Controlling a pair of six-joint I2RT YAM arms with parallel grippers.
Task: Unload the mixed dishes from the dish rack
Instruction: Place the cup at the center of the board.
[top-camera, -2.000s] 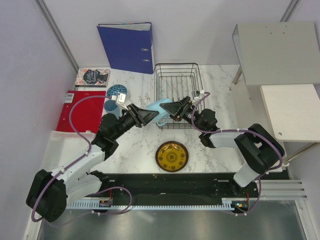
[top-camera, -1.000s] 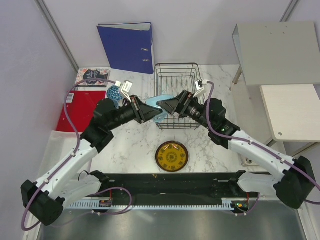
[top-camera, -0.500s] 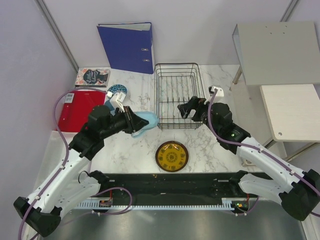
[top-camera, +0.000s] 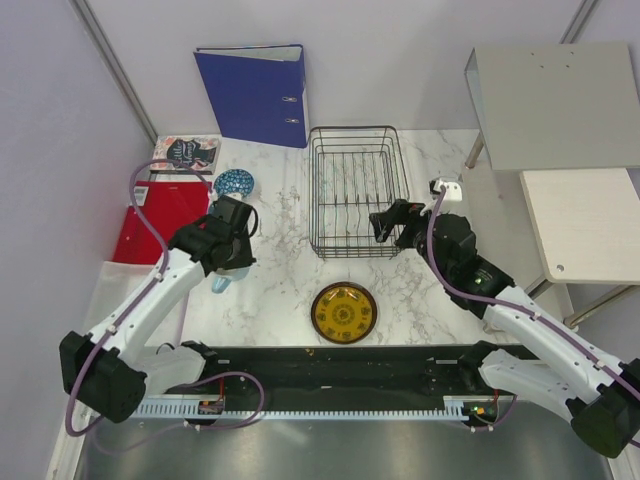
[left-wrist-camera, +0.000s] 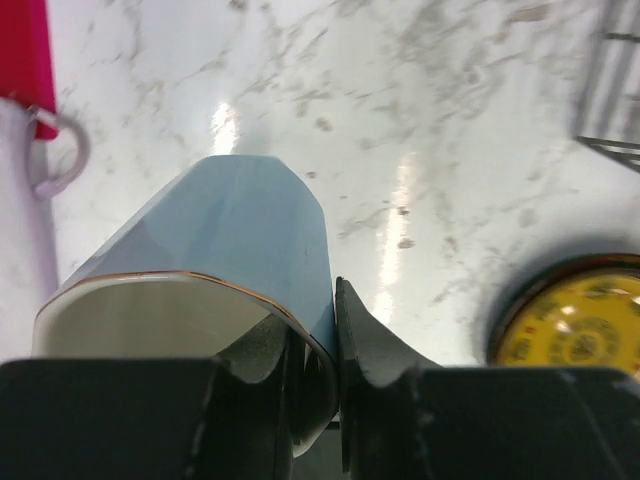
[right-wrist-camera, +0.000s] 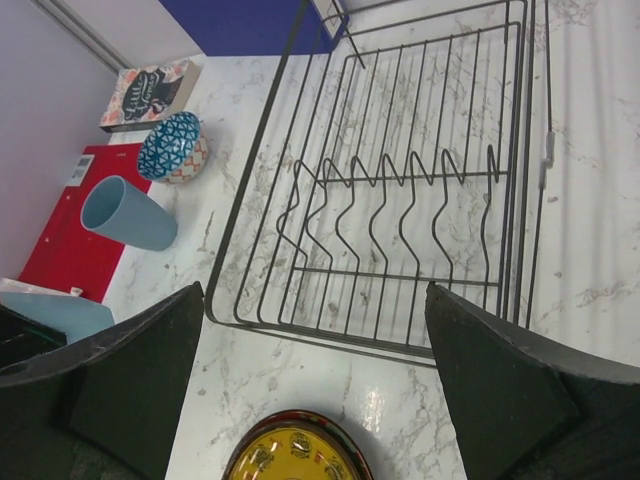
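Observation:
My left gripper (top-camera: 225, 268) is shut on the rim of a pale blue cup (left-wrist-camera: 240, 230), one finger inside and one outside, low over the marble left of the rack. The cup's end (top-camera: 220, 283) shows under the arm. A second pale blue cup (right-wrist-camera: 128, 213) stands by the small blue patterned bowl (right-wrist-camera: 172, 148) (top-camera: 233, 183). The yellow patterned plate (top-camera: 343, 311) lies flat in front of the black wire dish rack (top-camera: 357, 190), which holds nothing (right-wrist-camera: 400, 200). My right gripper (top-camera: 388, 222) is open and empty at the rack's near right corner. No red floral plate shows.
A blue ring binder (top-camera: 255, 95) stands at the back. A patterned book (top-camera: 185, 153) and a red folder (top-camera: 160, 222) lie at the left edge. Grey and white shelves (top-camera: 555, 100) stand to the right.
My left gripper has carried the pale blue cup away from the rack, left and down toward the marble. My right gripper has let go and drawn back to the right, open.

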